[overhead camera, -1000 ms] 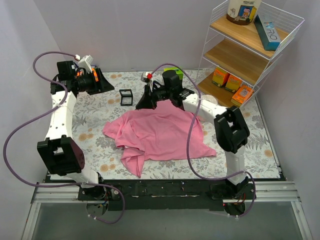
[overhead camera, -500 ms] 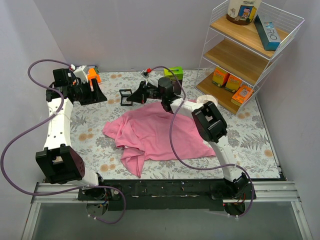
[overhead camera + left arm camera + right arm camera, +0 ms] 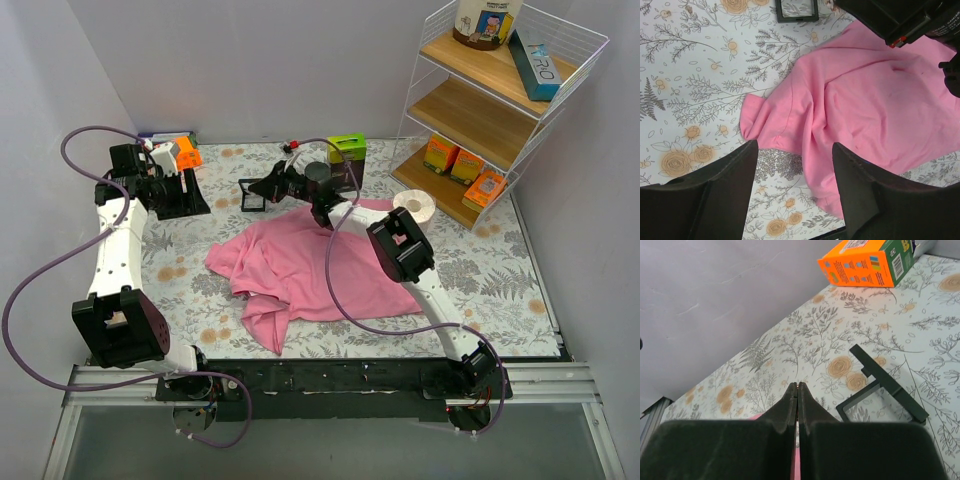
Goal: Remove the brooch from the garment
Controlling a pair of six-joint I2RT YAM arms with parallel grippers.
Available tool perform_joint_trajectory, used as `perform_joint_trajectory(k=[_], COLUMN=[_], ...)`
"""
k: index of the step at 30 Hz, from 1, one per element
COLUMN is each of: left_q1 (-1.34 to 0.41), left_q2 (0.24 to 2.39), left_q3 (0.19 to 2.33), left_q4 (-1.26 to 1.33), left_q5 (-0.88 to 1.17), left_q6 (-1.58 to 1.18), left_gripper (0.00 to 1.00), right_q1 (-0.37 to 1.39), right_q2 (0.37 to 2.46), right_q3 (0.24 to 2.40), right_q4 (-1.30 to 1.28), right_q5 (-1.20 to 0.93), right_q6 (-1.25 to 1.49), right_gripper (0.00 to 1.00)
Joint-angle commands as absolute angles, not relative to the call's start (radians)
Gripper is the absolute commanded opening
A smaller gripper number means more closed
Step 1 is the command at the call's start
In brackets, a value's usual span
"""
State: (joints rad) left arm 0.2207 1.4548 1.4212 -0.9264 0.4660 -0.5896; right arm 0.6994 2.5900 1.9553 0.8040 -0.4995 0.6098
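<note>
The pink garment (image 3: 320, 265) lies rumpled on the floral table cover, and it also shows in the left wrist view (image 3: 880, 100). My right gripper (image 3: 256, 190) is shut, past the garment's far left edge and beside a small black square frame (image 3: 885, 392). In the right wrist view a thin gold sliver shows between its closed fingertips (image 3: 798, 386), seemingly the brooch. No brooch shows on the cloth. My left gripper (image 3: 198, 198) is open and empty, high above the garment's left edge (image 3: 795, 150).
An orange box (image 3: 183, 152) and a green box (image 3: 348, 147) stand at the back edge. A white roll (image 3: 413, 205) sits by the wire shelf (image 3: 500, 100) at the back right. The black frame also shows in the left wrist view (image 3: 796, 10).
My right gripper has left the garment's far edge and swung left to the black frame, staying shut. My left arm has drawn back slightly to the left.
</note>
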Motion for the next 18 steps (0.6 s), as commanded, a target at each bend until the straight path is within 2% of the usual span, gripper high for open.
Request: perform_joint_trajectory(k=[1,18], left_q1=[0.225,0.225], left_q2=[1.428,1.453], left_q3=[1.404,1.362], left_q4=[-0.943,-0.937], left_q5=[0.459,0.469], left_q6=[-0.571,-0.58], left_gripper=[0.6,0.6], right_q1=[0.732,0.749], right_q2=[2.643,2.76], right_q3=[2.062,2.172], right_q4=[0.782,0.643], right_q5=[-0.371,-0.181], right_q6=[0.545,0.525], right_gripper=[0.01,0.01])
